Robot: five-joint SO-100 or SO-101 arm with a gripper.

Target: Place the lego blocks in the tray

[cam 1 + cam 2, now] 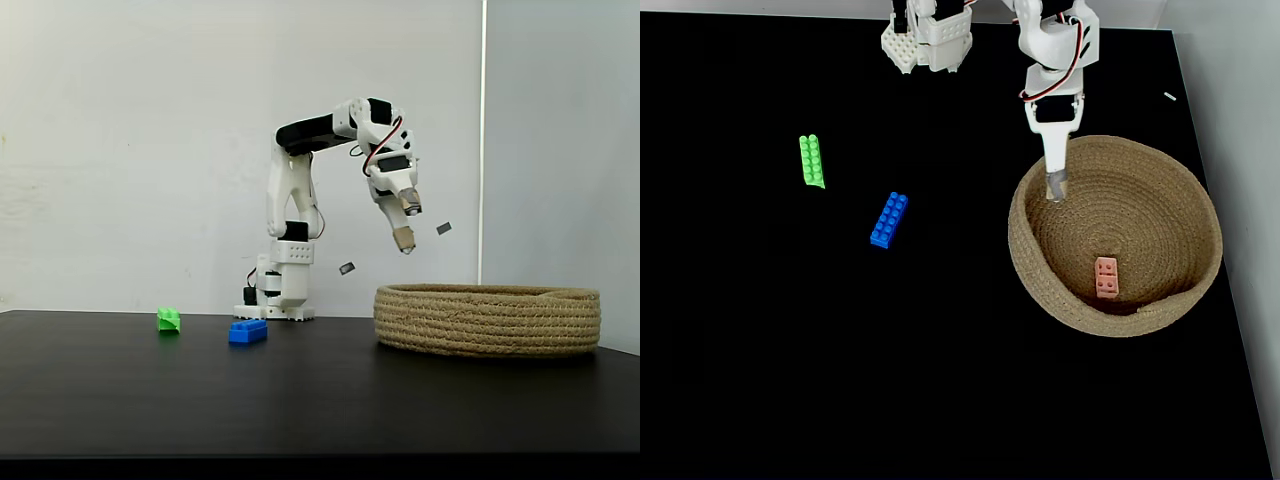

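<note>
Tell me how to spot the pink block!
Find the round rope basket on the right of the black table in the top-down fixed view. The pink block lies inside it; the green block and blue block lie outside on the table.

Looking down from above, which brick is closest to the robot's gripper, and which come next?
From the gripper, in the fixed view from above:
1. Pink brick, inside the basket, lower right.
2. Blue brick, on the table, left.
3. Green brick, farthest left.

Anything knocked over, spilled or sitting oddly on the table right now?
Nothing stands out. The pink brick lies flat inside the basket; the green brick and blue brick lie apart on the table, and the gripper hangs above the basket.
</note>
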